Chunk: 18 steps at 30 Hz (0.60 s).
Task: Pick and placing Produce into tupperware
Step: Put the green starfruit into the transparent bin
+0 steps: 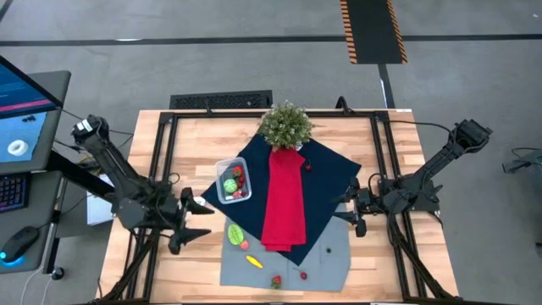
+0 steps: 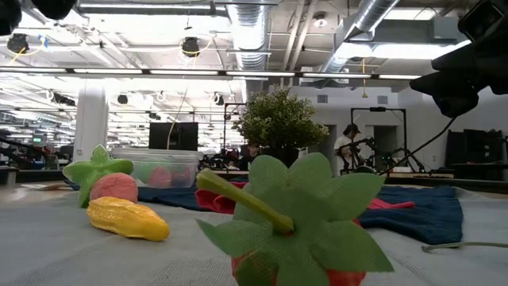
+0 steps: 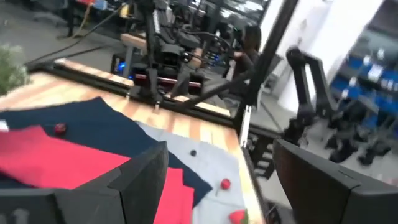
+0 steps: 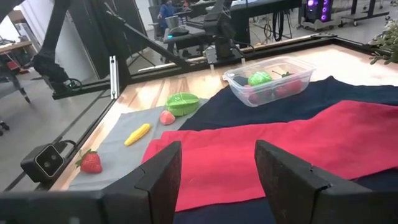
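Tupperware [image 1: 232,182]: I see it on the navy cloth [image 1: 334,182], just left of the red cloth [image 1: 284,199], holding green and red pieces.
Loose produce: green piece [image 1: 235,234], pink piece [image 1: 245,245], yellow piece [image 1: 254,261], strawberry [image 1: 276,280], all below the tupperware on the grey mat [image 1: 330,258].
Left gripper [image 1: 201,219]: fingers spread, empty, left of the tupperware, well apart from the produce.
Right gripper [image 1: 345,210]: fingers spread, empty, far side of the red cloth.

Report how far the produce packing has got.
Done: the clear container already holds a green piece and some red ones. In hand: nothing; the left gripper and right gripper are both open and empty. Left: the green piece, pink piece, yellow piece and strawberry on the grey mat.
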Tool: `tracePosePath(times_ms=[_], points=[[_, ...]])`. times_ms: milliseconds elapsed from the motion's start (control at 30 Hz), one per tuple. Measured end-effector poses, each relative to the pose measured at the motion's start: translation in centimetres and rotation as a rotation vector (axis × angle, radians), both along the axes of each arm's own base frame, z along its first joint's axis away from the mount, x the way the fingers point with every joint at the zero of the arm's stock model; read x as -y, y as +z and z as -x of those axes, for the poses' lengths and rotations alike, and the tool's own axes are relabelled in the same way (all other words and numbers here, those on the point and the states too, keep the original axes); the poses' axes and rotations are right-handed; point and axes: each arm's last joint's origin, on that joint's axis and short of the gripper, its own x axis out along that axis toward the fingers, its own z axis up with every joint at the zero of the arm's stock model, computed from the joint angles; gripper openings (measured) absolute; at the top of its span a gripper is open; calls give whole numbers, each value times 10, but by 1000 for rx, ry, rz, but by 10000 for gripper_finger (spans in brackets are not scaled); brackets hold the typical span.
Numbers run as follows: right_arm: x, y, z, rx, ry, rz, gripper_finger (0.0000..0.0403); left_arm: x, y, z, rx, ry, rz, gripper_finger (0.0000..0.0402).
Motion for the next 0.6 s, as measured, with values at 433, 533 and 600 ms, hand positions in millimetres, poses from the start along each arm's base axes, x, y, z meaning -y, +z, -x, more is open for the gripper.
tracePosePath(times_ms=[433, 533, 600], points=[[0, 0, 0, -1, 0, 1, 225, 11, -30, -8, -112, 146, 179, 279], [0, -1, 0, -8, 0, 7, 225, 17, -38, -9, -160, 68, 45, 279], [0, -2, 0, -15, 0, 12, 225, 19, -42, -9, -200, -1, 12, 279]])
